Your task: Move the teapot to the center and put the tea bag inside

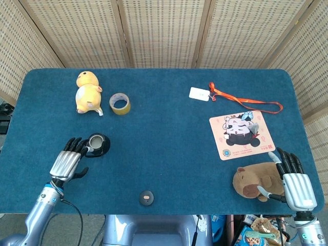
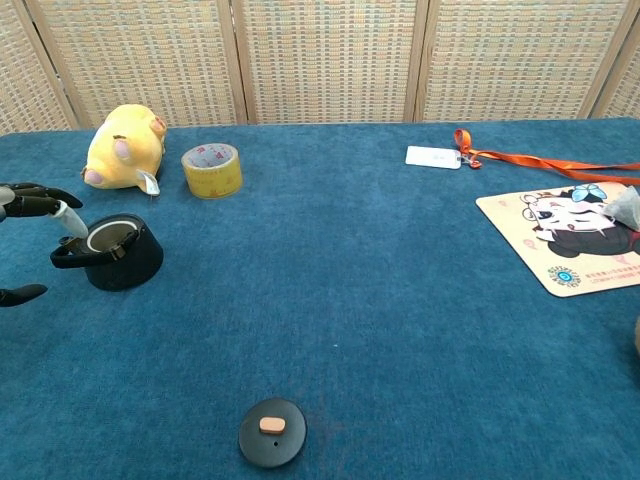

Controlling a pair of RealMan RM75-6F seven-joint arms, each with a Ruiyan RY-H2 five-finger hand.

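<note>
The small black teapot (image 1: 97,145) (image 2: 122,254) stands lidless at the table's left, its handle pointing toward my left hand. My left hand (image 1: 69,161) (image 2: 28,201) sits just left of it with fingers spread above the handle and thumb lower, holding nothing. The teapot's black lid (image 1: 147,197) (image 2: 272,432) lies near the front edge. The grey tea bag (image 1: 247,118) (image 2: 624,205) rests on the cartoon mat (image 1: 241,135) at the right. My right hand (image 1: 295,180) is held up and open beside a brown plush toy (image 1: 256,180), far from both.
A yellow plush toy (image 1: 87,93) and a tape roll (image 1: 120,104) stand behind the teapot. A white tag (image 1: 199,94) with an orange lanyard (image 1: 246,100) lies at the back right. Blue cloth (image 1: 164,148) covers the middle.
</note>
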